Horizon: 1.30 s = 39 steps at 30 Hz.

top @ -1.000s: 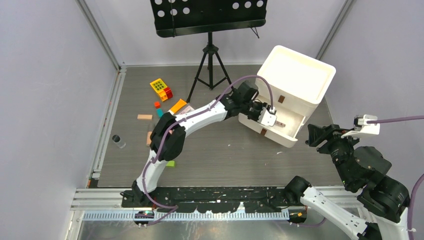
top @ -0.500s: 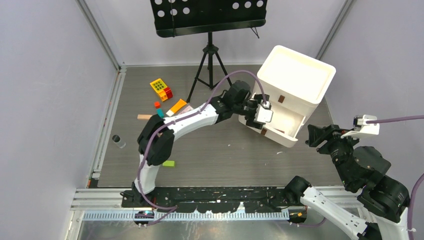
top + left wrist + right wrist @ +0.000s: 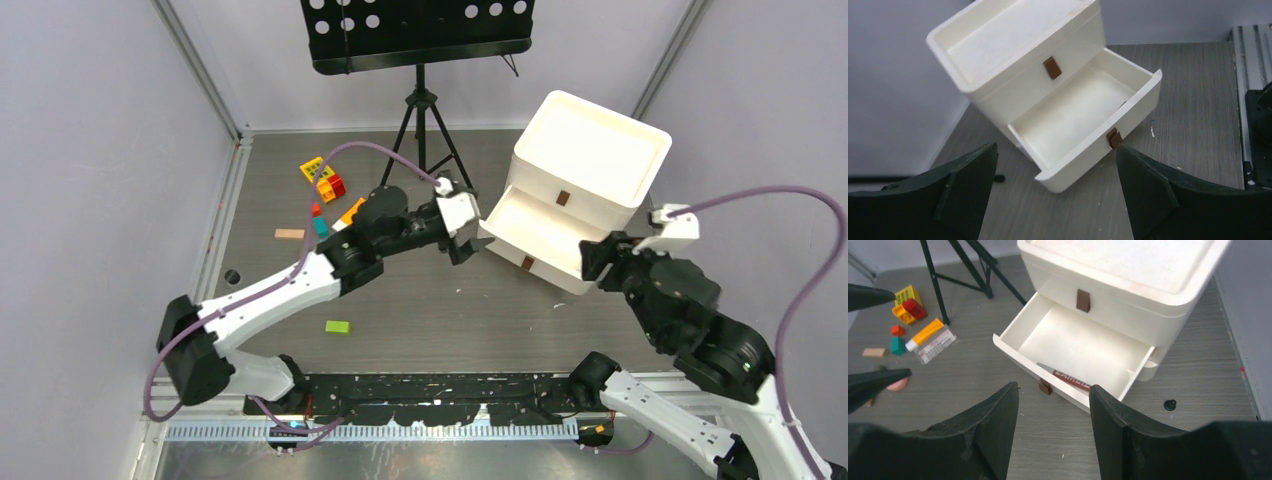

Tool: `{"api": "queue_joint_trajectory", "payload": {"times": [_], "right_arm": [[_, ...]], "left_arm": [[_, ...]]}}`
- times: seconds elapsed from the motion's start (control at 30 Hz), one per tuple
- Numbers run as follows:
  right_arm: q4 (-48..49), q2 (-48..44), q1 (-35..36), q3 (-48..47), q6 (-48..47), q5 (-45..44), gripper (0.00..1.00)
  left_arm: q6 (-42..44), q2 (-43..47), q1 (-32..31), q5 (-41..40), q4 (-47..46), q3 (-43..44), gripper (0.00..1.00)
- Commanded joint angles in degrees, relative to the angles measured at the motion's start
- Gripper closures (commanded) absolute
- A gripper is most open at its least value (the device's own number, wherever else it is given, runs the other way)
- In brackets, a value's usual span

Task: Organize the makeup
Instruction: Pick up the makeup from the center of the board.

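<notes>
The open drawer (image 3: 1083, 342) holds one slim red-lettered stick (image 3: 1070, 379), partly hidden by its front; left gripper (image 3: 1057, 148) and right gripper (image 3: 1054, 387) gape empty.

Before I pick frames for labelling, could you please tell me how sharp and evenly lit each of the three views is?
Top external: soft, even light, faint shadows, the white drawer box crisp. Left wrist: the box fairly sharp, its open drawer dim but well exposed, the left gripper dark and blurred. Right wrist: the right gripper equally soft, the red-lettered item in the drawer clear.
</notes>
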<state>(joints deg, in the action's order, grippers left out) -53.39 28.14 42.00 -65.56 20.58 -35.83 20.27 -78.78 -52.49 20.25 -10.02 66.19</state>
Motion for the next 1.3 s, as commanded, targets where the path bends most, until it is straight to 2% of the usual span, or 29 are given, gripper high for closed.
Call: {"api": "queue_joint_trajectory", "payload": {"times": [0.0, 0.1, 0.27, 0.4, 0.53, 0.63, 0.87, 1.07, 1.27], "right_arm": [[5.34, 5.33, 0.3, 1.49, -2.19, 6.25, 0.41], [7.65, 6.9, 0.29, 3.09, -1.82, 8.33, 0.4], [11.52, 9.2, 0.32, 5.93, -0.06, 10.53, 0.4], [11.84, 14.05, 0.32, 4.56, 0.04, 14.43, 0.4], [12.71, 16.62, 0.29, 5.16, 1.06, 15.91, 0.4], [14.02, 16.69, 0.31, 6.39, 1.87, 17.87, 0.4], [14.18, 15.51, 0.28, 9.04, 3.52, 16.92, 0.4], [12.3, 14.73, 0.31, 9.63, 4.11, 17.31, 0.4], [11.91, 13.45, 0.3, 10.7, 4.18, 16.73, 0.4]], "left_arm": [[-20.72, 6.28, 2.6, -21.61, 7.39, -4.96, 0.09], [-28.29, 9.85, 7.33, -27.59, 12.61, -9.56, 0.09], [-35.35, 12.07, 15.06, -31.16, 14.87, -15.46, 0.09], [-36.22, 7.55, 21.65, -30.41, 17.25, -12.62, 0.09], [-36.56, 0.03, 27.17, -28.28, 14.83, -10.26, 0.1], [-35.55, -5.64, 28.75, -28.43, 14.64, -7.47, 0.1], [-35.36, -14.08, 29.2, -29.28, 7.37, -6.04, 0.14], [-33.76, -23.25, 29.75, -29.95, 8.93, -0.45, 0.21], [-32.84, -27.67, 30.15, -30.51, 11.45, 1.95, 0.21]]}}
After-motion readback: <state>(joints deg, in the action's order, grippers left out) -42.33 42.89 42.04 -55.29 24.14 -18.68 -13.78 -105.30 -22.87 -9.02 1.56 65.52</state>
